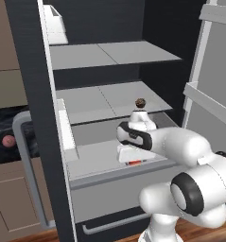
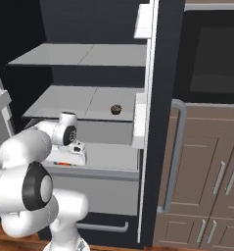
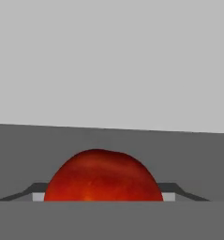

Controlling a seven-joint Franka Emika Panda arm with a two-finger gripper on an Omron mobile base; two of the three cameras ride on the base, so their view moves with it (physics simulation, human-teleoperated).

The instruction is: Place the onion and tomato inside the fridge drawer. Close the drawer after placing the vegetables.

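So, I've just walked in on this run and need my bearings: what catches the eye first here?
The open fridge, with the white arm reaching down into the pulled-out light grey fridge drawer. In the hand view a glossy red tomato sits between the gripper fingers. A small dark brown ball rests on the shelf above, and a pinkish onion lies on the dark counter far left.

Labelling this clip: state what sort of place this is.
A rendered home kitchen, at an open fridge: grey fridge shelves, the pulled-out fridge drawer below them, wooden cabinets alongside. The gripper holds the tomato over the drawer.
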